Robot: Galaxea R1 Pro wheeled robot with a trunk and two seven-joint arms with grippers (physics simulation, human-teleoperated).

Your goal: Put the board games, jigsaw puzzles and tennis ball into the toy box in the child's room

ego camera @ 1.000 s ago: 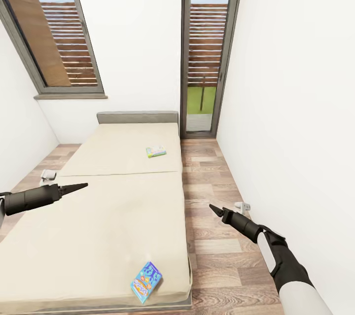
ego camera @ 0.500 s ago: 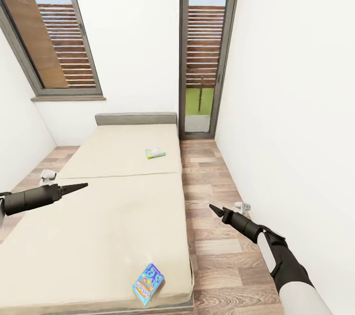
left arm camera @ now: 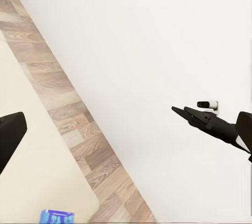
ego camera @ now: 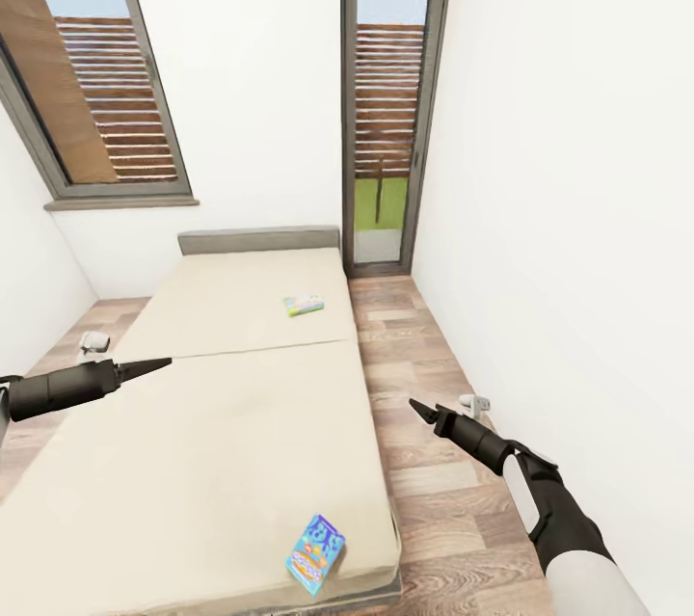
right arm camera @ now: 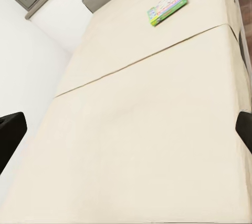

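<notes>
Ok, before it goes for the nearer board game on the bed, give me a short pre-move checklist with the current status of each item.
1. Nearer board game in sight, flat at the bed's near edge: ok.
2. Second board game located further up the bed: ok.
3. Left gripper empty: ok, fingers wide open with nothing between them.
4. Right gripper empty: ok, also open; no need to open before grasping.
5. Either gripper over the nearer game: not ok, both hang well short of it.
6. Toy box and table located for the drop-off: cannot tell.
</notes>
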